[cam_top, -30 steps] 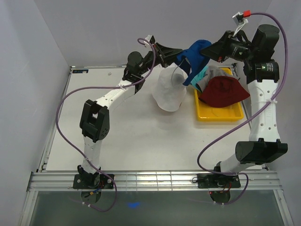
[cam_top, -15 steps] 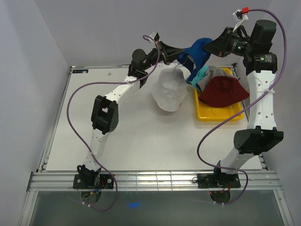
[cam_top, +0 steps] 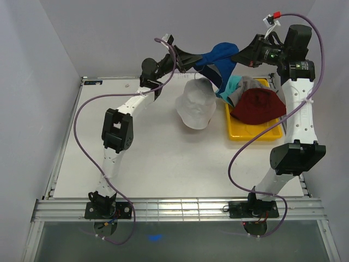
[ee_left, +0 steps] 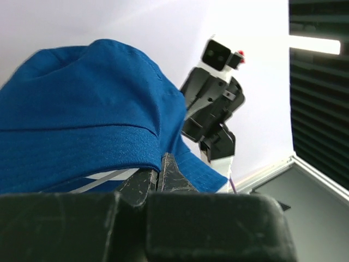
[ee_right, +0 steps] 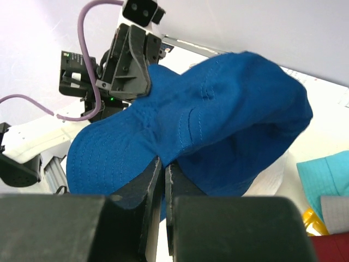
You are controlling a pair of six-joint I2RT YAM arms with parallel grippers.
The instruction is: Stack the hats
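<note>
The royal blue soft fabric bucket hat hangs in the air at the upper middle of the top view, stretched between both arms. The left gripper is pinched tight on its brim edge, and the right gripper is clamped on the opposite edge. Below it, the light grey floppy hat sits on the white table, just beside the flat yellow plastic tray. The tray holds the dark red hat, and the teal hat lies over the tray's upper left edge. The table's left half and lower part lie open; pale walls close the left, back and right. The blue cloth shows stitched rows along its brim and a creased, slumped crown.
</note>
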